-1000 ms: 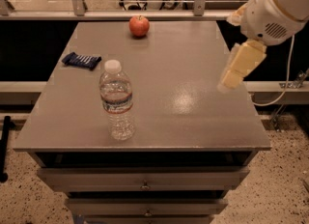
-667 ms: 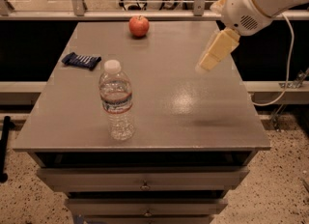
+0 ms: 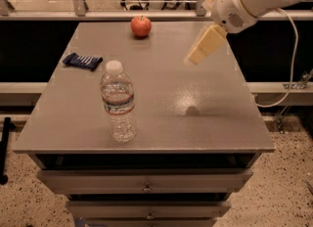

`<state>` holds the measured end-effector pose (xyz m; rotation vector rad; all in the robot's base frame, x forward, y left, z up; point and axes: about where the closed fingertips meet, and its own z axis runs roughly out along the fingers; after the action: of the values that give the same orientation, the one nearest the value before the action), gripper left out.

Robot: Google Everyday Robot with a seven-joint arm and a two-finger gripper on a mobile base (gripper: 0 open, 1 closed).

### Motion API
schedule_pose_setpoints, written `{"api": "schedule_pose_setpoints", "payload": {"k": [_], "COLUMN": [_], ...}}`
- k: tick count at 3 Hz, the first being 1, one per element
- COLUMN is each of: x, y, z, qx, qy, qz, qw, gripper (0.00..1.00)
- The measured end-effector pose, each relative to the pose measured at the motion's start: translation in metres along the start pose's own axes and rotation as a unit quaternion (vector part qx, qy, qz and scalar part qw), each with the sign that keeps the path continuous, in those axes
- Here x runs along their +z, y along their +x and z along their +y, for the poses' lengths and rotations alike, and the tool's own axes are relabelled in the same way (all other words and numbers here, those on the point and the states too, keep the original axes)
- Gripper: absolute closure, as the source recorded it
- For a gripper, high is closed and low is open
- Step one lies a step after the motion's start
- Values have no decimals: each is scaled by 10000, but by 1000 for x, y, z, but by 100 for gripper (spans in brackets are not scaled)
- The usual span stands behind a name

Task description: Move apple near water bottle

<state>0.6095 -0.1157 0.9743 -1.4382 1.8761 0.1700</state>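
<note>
The red apple point(image 3: 141, 26) sits near the far edge of the grey table point(image 3: 161, 99), left of its middle. The clear water bottle point(image 3: 118, 102) with a white cap stands upright near the front left, well apart from the apple. My gripper point(image 3: 190, 60) hangs on the white arm above the right half of the table, right of the apple and some way from it. It holds nothing that I can see.
A dark blue snack packet point(image 3: 82, 61) lies at the table's left side, between apple and bottle. The table has drawers point(image 3: 146, 182) below its front edge. A cable point(image 3: 291, 59) hangs at the right. A railing runs behind the table.
My arm and gripper have moved left and toward the far side, closer to the apple. The apple, the bottle and the packet have not moved.
</note>
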Motion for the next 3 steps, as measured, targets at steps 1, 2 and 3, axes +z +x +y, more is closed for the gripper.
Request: {"api": "schedule_pose_setpoints", "payload": {"k": [1,2,3], "x": [40,85,122], "y": [-19,-31,-43], "z": [-28,-60,-80], "qx": [349,940,1448], "qy": [-5,-75,-196], "qz": [-556,-1153,-1569], "qw": [9978,9888,9767], "gripper": [0,0,0]}}
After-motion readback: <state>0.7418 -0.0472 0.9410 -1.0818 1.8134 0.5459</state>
